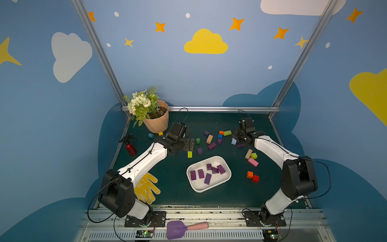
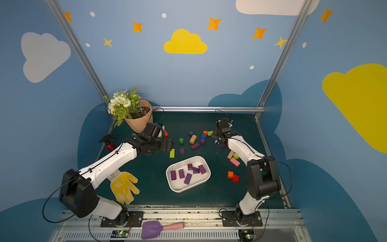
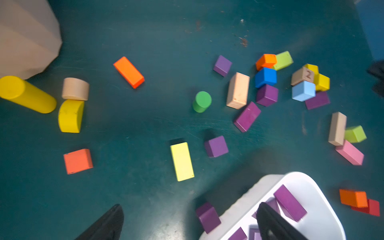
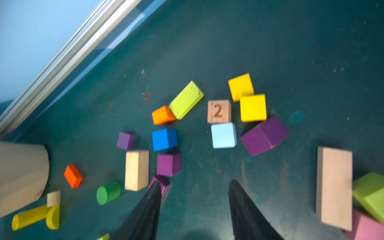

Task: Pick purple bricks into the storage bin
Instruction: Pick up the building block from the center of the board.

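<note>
My left pincer point(image 3: 189, 206) stands wide open and holds nothing. In both top views it hangs left of centre, just beside a pale yellow oblong block point(image 1: 190, 154). My right pincer point(image 4: 194, 182) also has its jaws apart, with only bare bench point(image 1: 167, 184) between them. It is right of centre, over the far cluster of blocks. A purple oblong brick point(image 4: 264, 135) lies just past it, beside a pale blue cube point(image 4: 223, 135).

The storage bin point(image 1: 218, 181) sits in the lower middle of the bench, well apart from every edge, with six purple bricks point(image 1: 200, 173) inside. More of them lie loose above it, among the mixed blocks at centre.

A metal rail point(image 1: 222, 109) closes the far edge, and a strip of bare bench runs just below it. The flowerpot point(image 1: 157, 123) crowds the upper left corner. The yellow glove point(image 1: 146, 188) fills the lower left, partly under my left arm. An orange cube point(image 1: 249, 174) touches a red one between the bin and my right arm. The widest open room is below the bin and between the bin and the glove.

The one mark I can read is a "2" on a wooden cube point(image 4: 218, 111).
</note>
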`<state>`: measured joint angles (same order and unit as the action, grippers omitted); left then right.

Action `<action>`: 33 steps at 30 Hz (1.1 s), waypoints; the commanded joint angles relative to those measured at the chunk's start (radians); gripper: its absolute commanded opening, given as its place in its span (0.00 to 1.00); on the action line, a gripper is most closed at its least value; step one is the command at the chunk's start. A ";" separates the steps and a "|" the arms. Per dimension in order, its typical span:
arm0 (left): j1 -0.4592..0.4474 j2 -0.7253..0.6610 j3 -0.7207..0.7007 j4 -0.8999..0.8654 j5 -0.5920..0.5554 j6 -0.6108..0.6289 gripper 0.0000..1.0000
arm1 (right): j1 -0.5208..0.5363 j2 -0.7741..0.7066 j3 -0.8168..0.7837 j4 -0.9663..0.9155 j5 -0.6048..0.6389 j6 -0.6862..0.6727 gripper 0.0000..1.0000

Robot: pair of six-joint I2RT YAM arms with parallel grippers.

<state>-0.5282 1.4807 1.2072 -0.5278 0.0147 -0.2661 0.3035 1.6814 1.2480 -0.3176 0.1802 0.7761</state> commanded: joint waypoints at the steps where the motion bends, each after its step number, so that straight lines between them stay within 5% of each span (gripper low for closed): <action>1: -0.030 -0.029 0.024 -0.012 0.002 0.015 1.00 | -0.036 0.024 0.064 -0.033 0.026 -0.051 0.52; 9: -0.069 -0.019 0.028 -0.014 0.044 0.011 1.00 | -0.082 0.053 0.095 -0.103 0.073 -0.190 0.45; 18: -0.084 0.014 0.039 -0.030 0.057 0.009 1.00 | -0.130 0.133 0.110 -0.104 -0.028 -0.158 0.41; 33: -0.093 0.011 0.038 -0.029 0.066 0.011 1.00 | -0.133 0.208 0.136 -0.159 -0.022 -0.157 0.36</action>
<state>-0.6182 1.4906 1.2194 -0.5365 0.0761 -0.2630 0.1719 1.8763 1.3605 -0.4370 0.1616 0.6212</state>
